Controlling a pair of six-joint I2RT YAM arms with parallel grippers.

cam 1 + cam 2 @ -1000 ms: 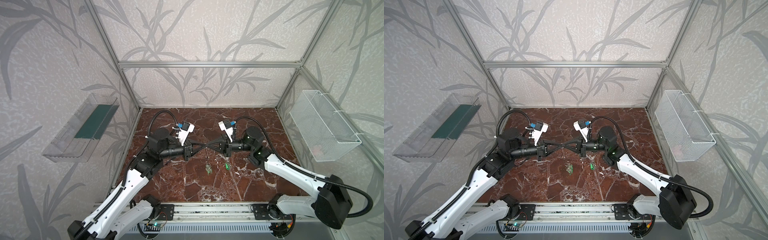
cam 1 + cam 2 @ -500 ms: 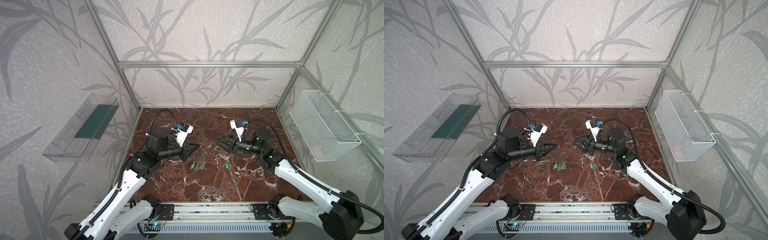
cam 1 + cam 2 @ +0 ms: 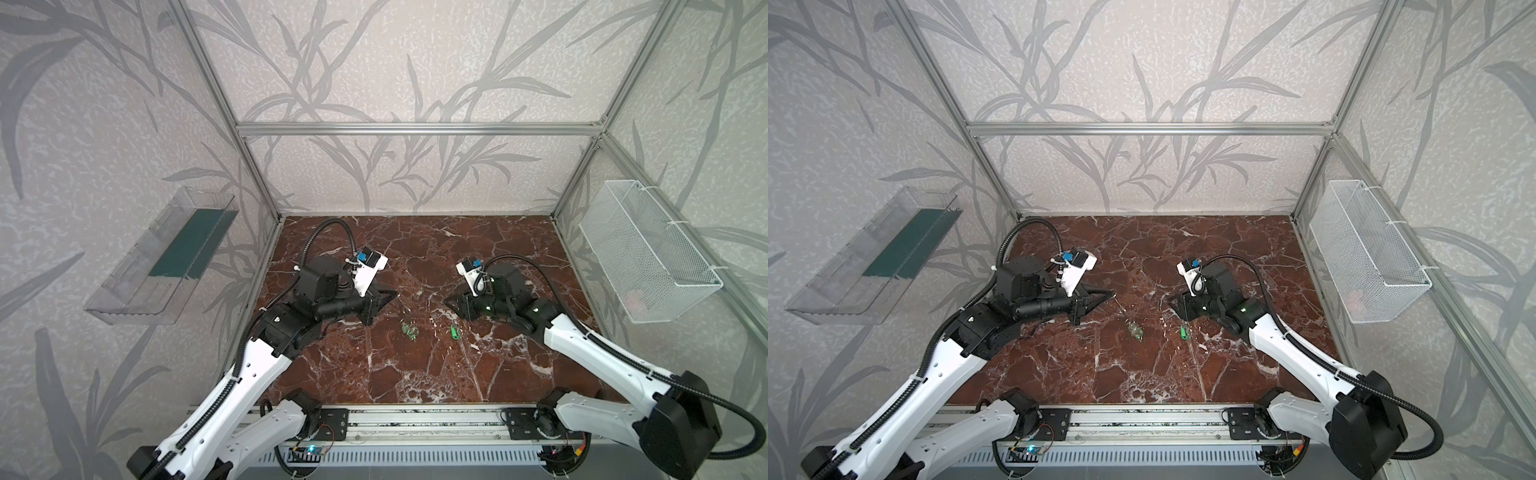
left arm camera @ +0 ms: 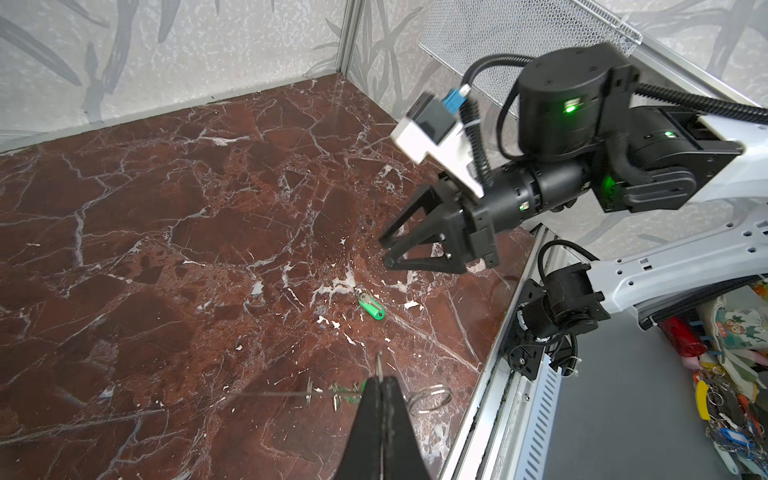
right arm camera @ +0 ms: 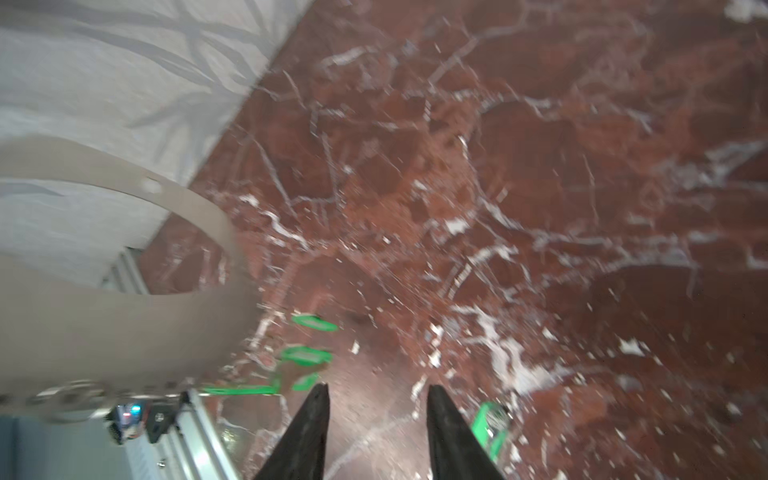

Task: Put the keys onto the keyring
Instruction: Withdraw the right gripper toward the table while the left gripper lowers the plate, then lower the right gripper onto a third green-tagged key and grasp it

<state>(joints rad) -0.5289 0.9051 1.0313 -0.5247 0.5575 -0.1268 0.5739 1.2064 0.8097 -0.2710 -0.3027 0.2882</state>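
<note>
- Left tool (image 4: 381, 380): jaws closed flat together on the thin edge of the keyring (image 5: 124, 324). The left wrist camera sees the plate edge-on.
- Keyring: grey-beige plate with small holes along its rim. It is large and blurred in the right wrist view. In both top views it is too thin to make out.
- Keys (image 3: 409, 330): a small cluster with green tags at the keyring's rim. In both top views the cluster sits at about 5 o'clock from the left tool's tip. The right wrist view shows at least three tags, but blur prevents an exact count.
- A metal split ring (image 4: 428, 399) shows just beside the closed jaws.
- Loose key (image 3: 455, 331): one key with a green tag lies flat on the worktop (image 3: 415, 249). It is at 3 o'clock from the cluster and apart from it, and at about 6 o'clock from the right tool's tip.
- Right tool (image 4: 384, 251): jaws parted with nothing between them, above the worktop, pointing toward 9 o'clock. It touches neither the loose key nor the keyring.
- The two tools face each other tip to tip across the worktop's middle, with a clear gap between them.
</note>
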